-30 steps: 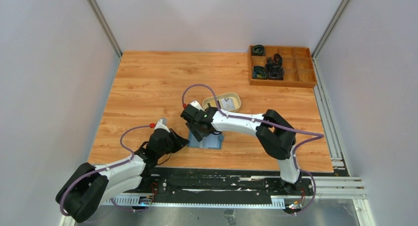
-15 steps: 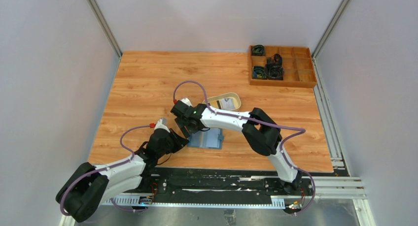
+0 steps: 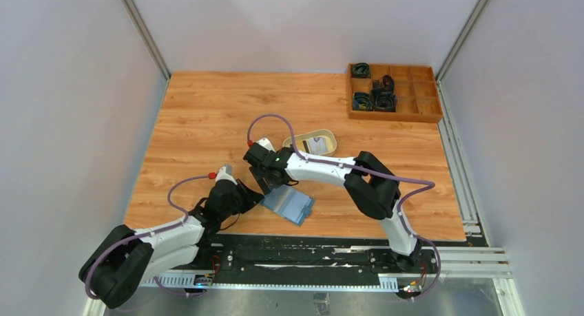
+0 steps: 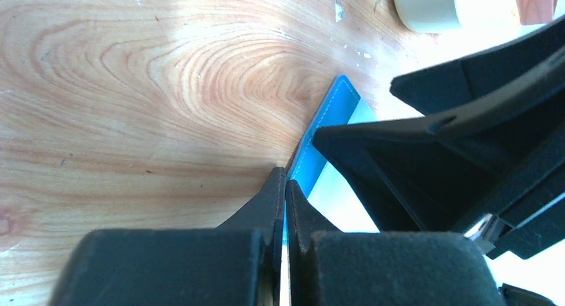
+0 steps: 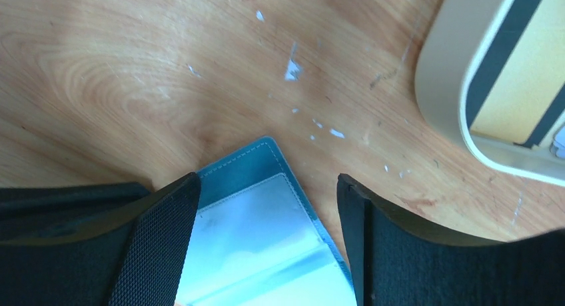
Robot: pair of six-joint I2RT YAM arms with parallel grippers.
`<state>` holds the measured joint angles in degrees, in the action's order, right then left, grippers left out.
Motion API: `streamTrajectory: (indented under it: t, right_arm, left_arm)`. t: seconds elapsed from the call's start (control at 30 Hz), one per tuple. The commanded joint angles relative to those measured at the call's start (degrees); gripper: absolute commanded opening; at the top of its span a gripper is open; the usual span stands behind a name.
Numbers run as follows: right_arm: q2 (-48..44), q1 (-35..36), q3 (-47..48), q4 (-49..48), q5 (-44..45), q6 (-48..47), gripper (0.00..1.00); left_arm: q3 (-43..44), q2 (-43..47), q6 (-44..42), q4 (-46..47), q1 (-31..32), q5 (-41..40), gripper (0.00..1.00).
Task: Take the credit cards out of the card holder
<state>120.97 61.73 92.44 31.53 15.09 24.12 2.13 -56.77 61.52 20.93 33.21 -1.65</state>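
— What is seen on the table (image 3: 206,123)?
— The card holder (image 3: 289,206) is laid open near the front edge. A striped credit card (image 5: 513,99) is kept in the beige tray (image 5: 436,73) beyond.
— And the jaws?
— The left gripper (image 4: 285,176) is clenched at the holder's edge; the right gripper (image 5: 266,183) is spread over its corner.

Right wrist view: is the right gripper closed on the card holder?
No, the right gripper stands wide open, a corner of the card holder lying between its jaws.

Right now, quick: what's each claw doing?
Left gripper: closed, seemingly pinching the wallet by its edge.
Right gripper: open over the wallet, holding nothing.
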Motion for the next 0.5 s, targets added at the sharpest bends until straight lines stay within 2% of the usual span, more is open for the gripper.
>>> streamTrajectory:
  t: [0.0, 0.47]
  right_arm:
    - [-3.3, 0.5, -3.4, 4.1, 2.9, -0.8, 0.79]
    - [-9.9, 0.5, -10.6, 4.7, 2.4, -1.9, 0.78]
  left_arm:
    - [-2.9, -2.8, -1.6, -8.8, 0.0, -5.4, 0.0]
    - [-2.6, -4.4, -1.3, -8.8, 0.0, -6.6, 0.0]
